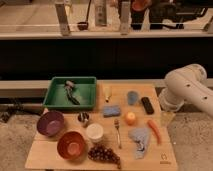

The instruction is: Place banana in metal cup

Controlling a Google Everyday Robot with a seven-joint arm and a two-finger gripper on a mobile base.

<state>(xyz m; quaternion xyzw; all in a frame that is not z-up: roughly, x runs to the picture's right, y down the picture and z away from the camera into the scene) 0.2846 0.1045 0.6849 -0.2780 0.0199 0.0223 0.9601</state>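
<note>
The banana (107,93) is a small pale yellow fruit lying on the wooden table (50,156), just right of the green tray and above the blue sponge (111,110). The metal cup (83,118) is small and shiny with a dark inside. It stands upright below the tray, between the purple bowl and the white cup. My white arm (186,90) reaches in from the right. The gripper (166,118) hangs at the table's right edge, well to the right of the banana and far from the cup. It holds nothing that I can see.
A green tray (54,102) with dark utensils sits at the back left. A purple bowl (49,123), orange bowl (71,145), white cup (94,132), grapes (104,154), fork (118,132), orange fruit (130,118), carrot (154,129), blue cloth (140,140) and black object (147,105) crowd the table.
</note>
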